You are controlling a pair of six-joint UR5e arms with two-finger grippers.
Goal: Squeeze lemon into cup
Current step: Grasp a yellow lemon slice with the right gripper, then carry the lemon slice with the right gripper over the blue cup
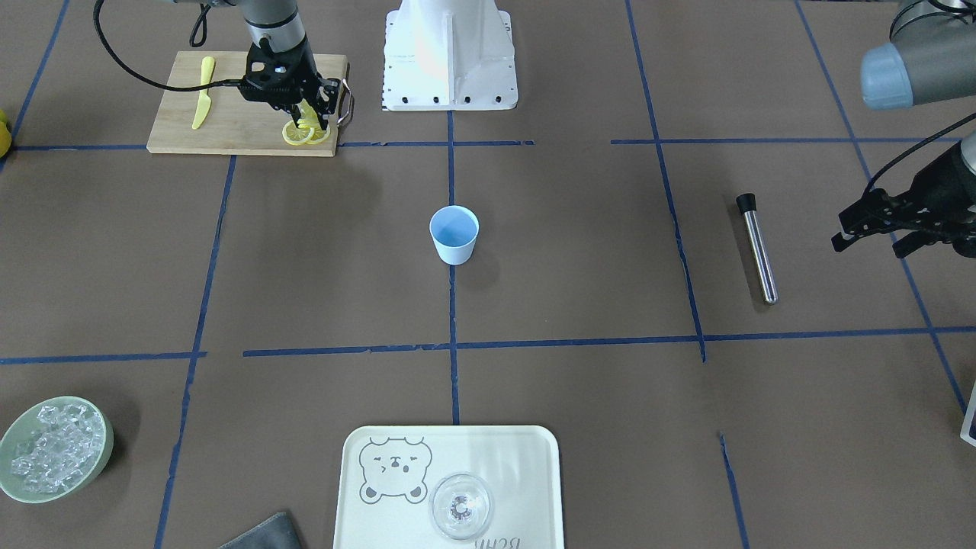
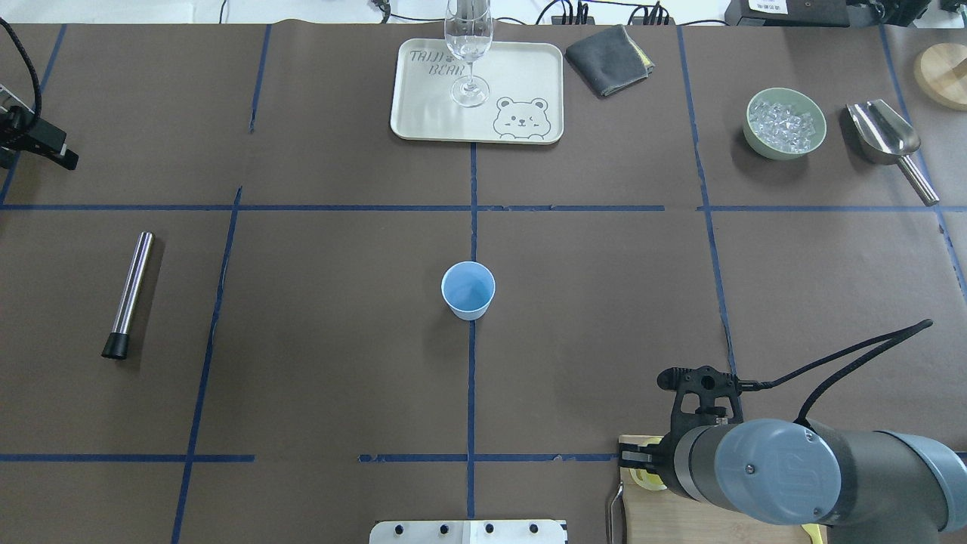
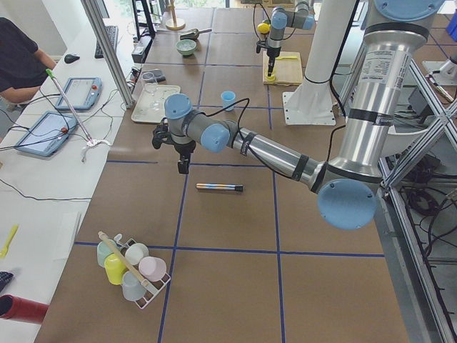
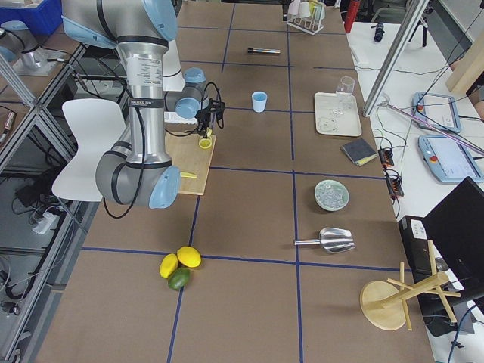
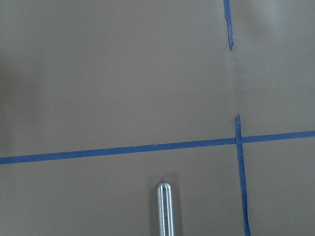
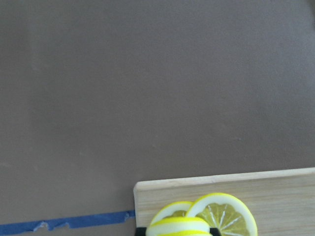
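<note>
At the wooden board (image 1: 229,126) on the robot's right, close to its base, the right gripper (image 1: 309,118) has its jaws clamped on the lemon (image 6: 179,226). This single slice sits just above or touching two other slices (image 6: 224,214) that lie flat and overlapping; we cannot tell which. We judge the grip is taken across the rim so that a harder close will fold the slice and press out juice. Being round, it has no long axis; from the wrist we see it edge-on, disc near upright, rim running jaw to jaw. The cup (image 1: 454,235) stands mouth up, well apart at the desk's centre. The left gripper (image 1: 869,238) hangs near a steel rod (image 1: 759,252), jaws apart, holding nothing.
</note>
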